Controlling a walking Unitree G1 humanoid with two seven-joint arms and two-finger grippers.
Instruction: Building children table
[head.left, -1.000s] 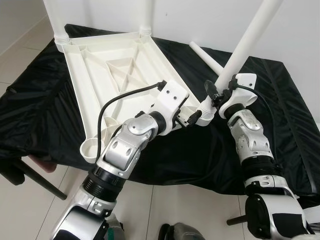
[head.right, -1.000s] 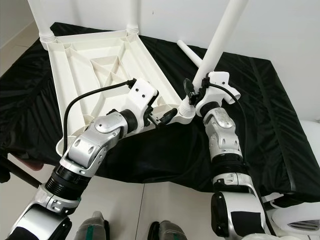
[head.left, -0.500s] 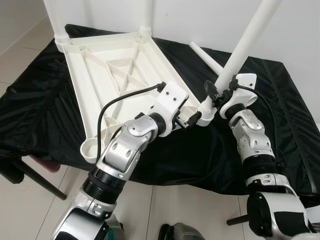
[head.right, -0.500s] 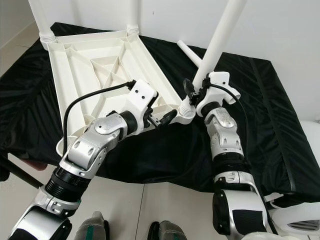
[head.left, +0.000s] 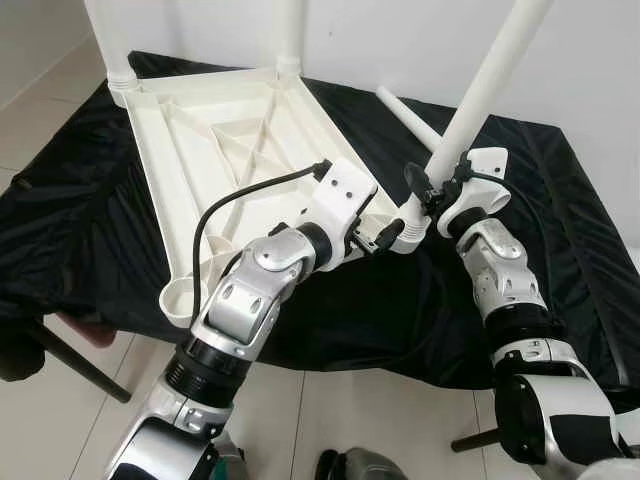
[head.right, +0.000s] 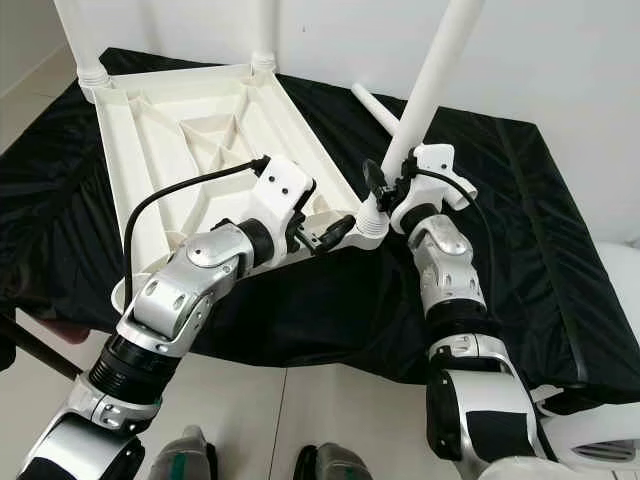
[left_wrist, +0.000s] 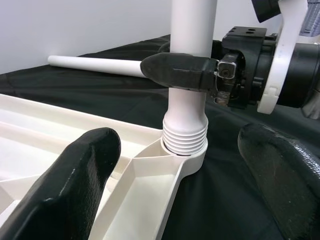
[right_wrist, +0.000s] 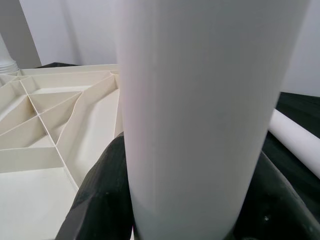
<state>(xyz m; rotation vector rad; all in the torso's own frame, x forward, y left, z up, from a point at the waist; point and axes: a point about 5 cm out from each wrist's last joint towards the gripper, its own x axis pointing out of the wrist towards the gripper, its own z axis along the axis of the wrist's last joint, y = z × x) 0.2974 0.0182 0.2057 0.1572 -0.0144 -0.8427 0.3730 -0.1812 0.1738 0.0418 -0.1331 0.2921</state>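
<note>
- Black cloth (head.left: 100, 230) covers the work surface.
- Upturned white tabletop (head.left: 220, 150) lies on it.
- Tilted leg (head.left: 480, 90) sits in the near corner socket (left_wrist: 185, 150).
- Right gripper (left_wrist: 180, 71) clamps the leg.
- Left gripper (left_wrist: 190, 165) spreads wide around the socket.
- No writing legible.

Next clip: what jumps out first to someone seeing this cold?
The upturned white tabletop lying on the black cloth, ribs up. At its near right corner the right gripper clamps a tall white leg seated in the corner socket, while the left gripper sits open beside that socket. A spare leg lies behind.
</note>
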